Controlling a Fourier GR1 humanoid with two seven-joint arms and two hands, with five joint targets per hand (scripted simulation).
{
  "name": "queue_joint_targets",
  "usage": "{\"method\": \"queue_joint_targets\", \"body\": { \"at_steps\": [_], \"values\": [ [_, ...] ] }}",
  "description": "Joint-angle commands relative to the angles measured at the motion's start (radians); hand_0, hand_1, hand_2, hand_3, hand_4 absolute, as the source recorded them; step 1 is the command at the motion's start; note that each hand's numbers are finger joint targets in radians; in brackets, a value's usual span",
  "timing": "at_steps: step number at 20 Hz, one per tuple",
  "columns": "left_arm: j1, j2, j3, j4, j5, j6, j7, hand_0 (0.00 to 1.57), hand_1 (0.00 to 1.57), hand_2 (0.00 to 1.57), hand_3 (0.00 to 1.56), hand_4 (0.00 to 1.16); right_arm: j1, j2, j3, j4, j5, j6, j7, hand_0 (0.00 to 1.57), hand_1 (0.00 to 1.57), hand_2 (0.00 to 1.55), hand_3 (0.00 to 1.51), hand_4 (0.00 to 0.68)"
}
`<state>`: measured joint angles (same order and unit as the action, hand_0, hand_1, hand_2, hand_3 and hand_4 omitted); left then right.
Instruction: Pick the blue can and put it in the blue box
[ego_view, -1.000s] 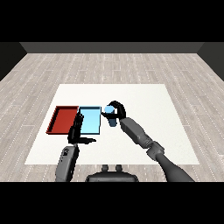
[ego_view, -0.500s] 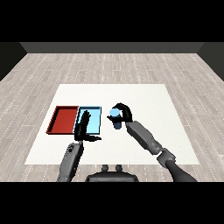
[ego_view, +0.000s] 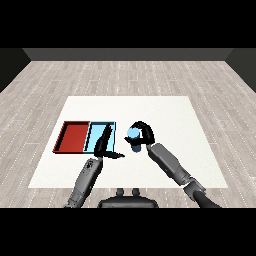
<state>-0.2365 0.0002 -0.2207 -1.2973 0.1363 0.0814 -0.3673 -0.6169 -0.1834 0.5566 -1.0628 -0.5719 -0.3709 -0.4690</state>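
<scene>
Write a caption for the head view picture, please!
Right hand curls round the blue can beside the light blue tray.

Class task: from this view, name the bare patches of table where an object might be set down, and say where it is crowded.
Free: the table beyond the trays, and its right side past the right hand. Crowded: the left hand lies over the light blue tray, beside the red tray; the blue can is close by.

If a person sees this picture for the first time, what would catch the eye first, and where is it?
Probably the right robot hand near the middle of the white table, curled round the blue can, just right of the trays. Next, the red tray and the light blue tray, side by side at the table's left. The left robot hand reaches over the light blue tray with straight fingers.
</scene>
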Motion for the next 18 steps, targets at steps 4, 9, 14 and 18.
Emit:
{"method": "queue_joint_targets", "body": {
  "at_steps": [4, 9, 14, 18],
  "values": [
    [0.004, 0.0, -0.08, -0.015, 0.021, 0.073, 0.051, 0.0, 0.0, 0.0, 0.0, 0.0, 0.092, 0.036, -0.035, -0.139, 0.125, 0.003, 0.085, 1.42, 1.42, 1.45, 1.42, 0.66],
    [-0.107, 0.0, -0.129, 0.196, 0.092, 0.113, -0.033, 0.0, 0.0, 0.0, 0.0, 0.0, 0.082, 0.036, -0.108, -0.144, 0.176, 0.068, 0.102, 1.41, 1.41, 1.44, 1.41, 0.666],
    [-0.119, 0.0, -0.178, 0.236, 0.113, 0.152, -0.063, 0.0, 0.0, 0.0, 0.0, 0.0, 0.136, 0.106, -0.104, -0.144, 0.261, 0.092, 0.07, 1.4, 1.4, 1.44, 1.4, 0.679],
    [-0.109, 0.0, -0.269, 0.167, 0.166, 0.207, -0.01, 0.0, 0.0, 0.0, 0.0, 0.0, 0.077, 0.139, -0.165, -0.117, 0.275, 0.14, 0.12, 1.39, 1.39, 1.45, 1.42, 0.681]
  ]
}}
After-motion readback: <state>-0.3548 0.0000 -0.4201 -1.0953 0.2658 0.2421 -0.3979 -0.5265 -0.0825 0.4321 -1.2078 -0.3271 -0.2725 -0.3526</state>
